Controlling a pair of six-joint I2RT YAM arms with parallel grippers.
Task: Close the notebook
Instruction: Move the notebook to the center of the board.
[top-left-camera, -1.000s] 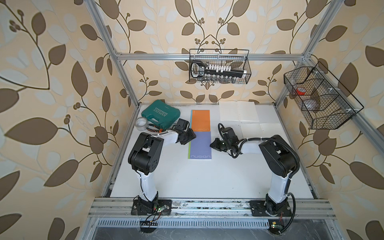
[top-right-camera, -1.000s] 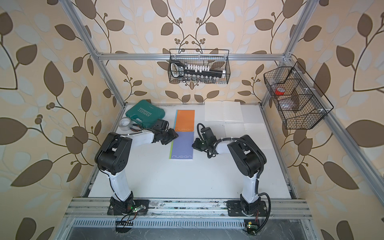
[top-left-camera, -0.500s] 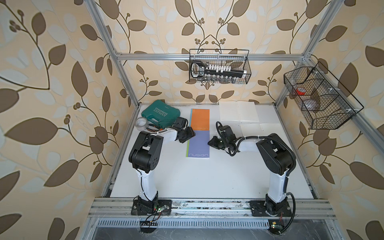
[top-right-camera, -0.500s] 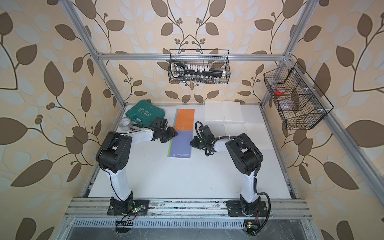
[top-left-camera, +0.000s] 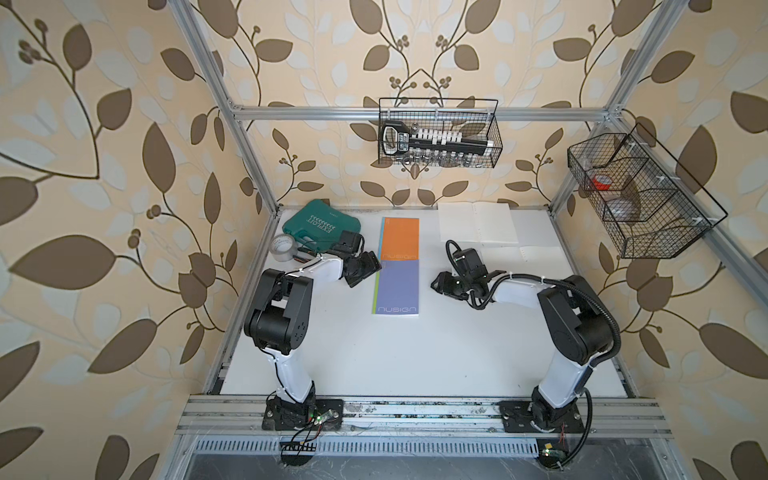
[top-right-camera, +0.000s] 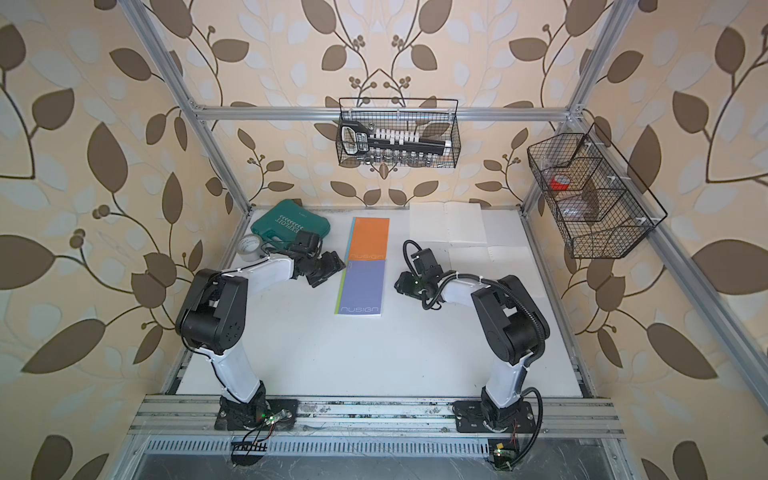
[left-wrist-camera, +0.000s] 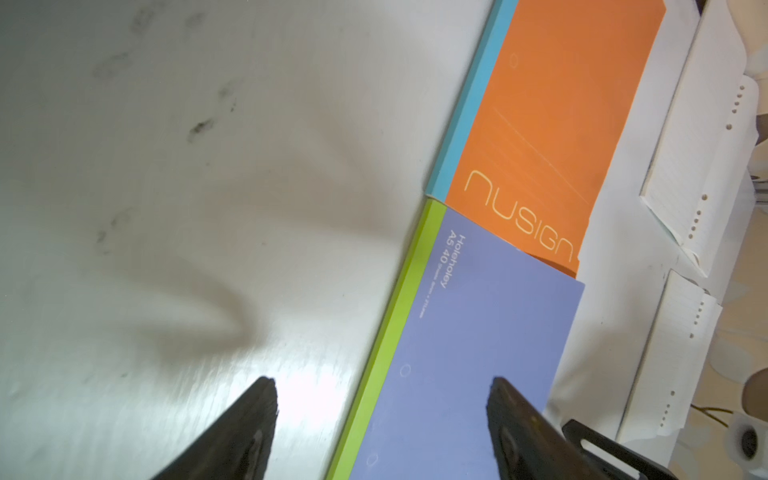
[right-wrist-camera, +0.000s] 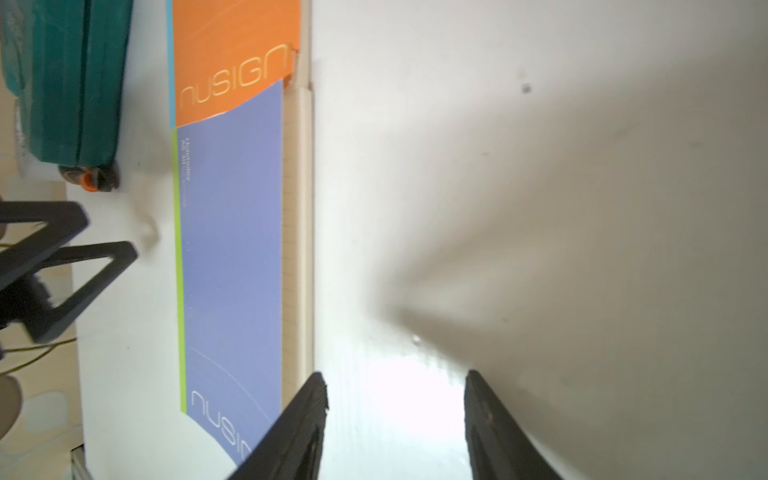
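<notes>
A purple notebook with a green spine lies closed and flat mid-table, its far end overlapping a closed orange notebook. My left gripper is open, low over the purple notebook's spine edge, one finger over the cover and one over the table. My right gripper is open with nothing between its fingers, over bare table just beside the purple notebook's page edge.
A green tool case and a tape roll sit at the back left. An open white-paged notebook and loose punched sheets lie at the back right. Wire baskets hang on the frame.
Both grippers have opened wider, the right one from nearly shut. The arms have drawn apart and risen a little, and the purple notebook has hardly moved.
</notes>
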